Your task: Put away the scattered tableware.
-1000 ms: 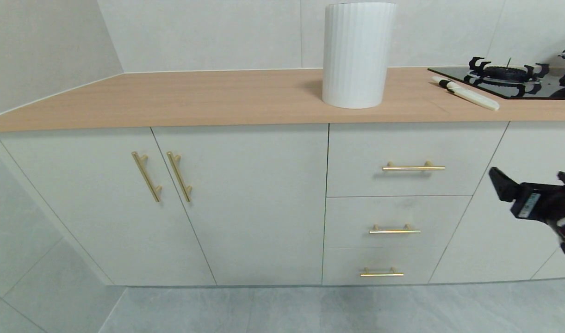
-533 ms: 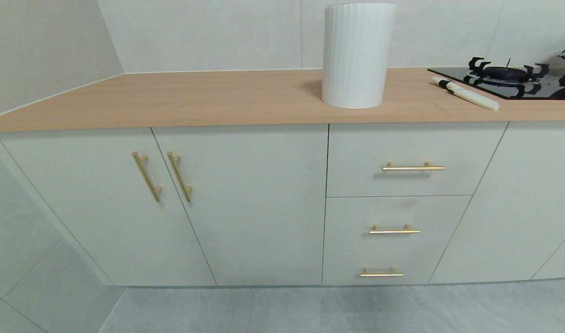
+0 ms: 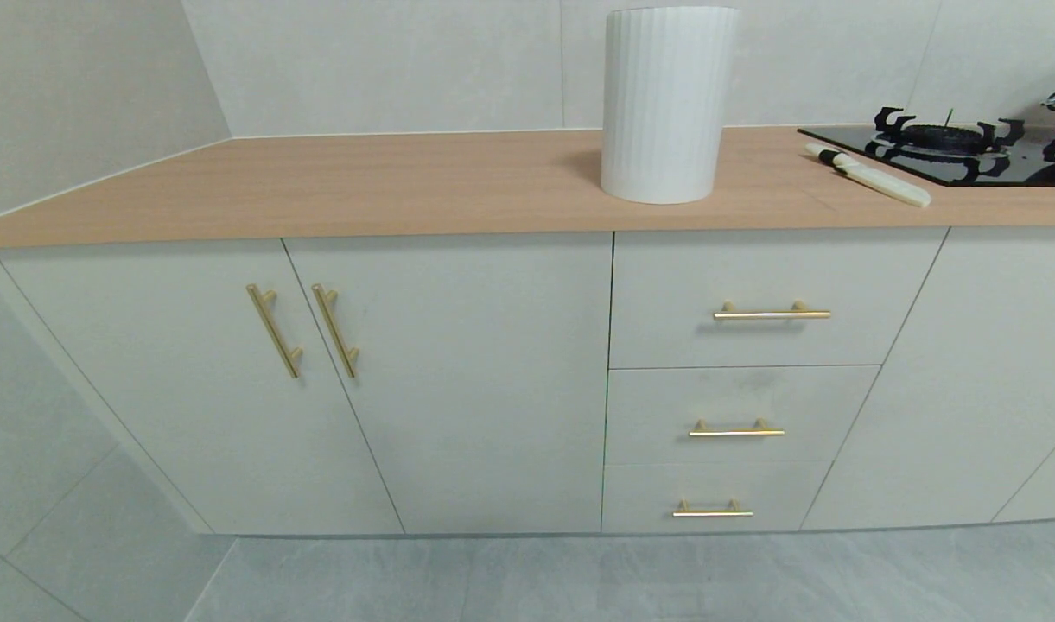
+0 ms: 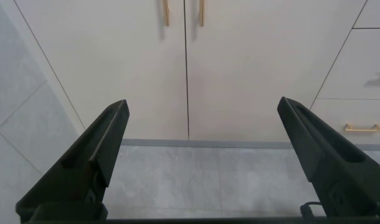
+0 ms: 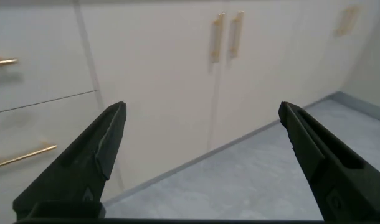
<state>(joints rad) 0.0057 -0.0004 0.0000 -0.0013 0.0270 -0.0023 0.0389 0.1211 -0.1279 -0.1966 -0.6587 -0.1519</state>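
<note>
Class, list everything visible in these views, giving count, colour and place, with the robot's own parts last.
drawers: three, pale grey with gold handles, stacked
cabinet doors: two, pale grey with gold handles, left of the drawers
countertop: one, wood-brown, above both
hob: one, black, set into the countertop's right end
ribbed container: one, white, upright on the countertop above the drawers
knife: one, cream with a black band, on the countertop beside the hob
floor: one, grey, under the drawers
left gripper: one, black, open, low before the cabinet doors
right gripper: one, black, open, facing the drawers and doors
</note>
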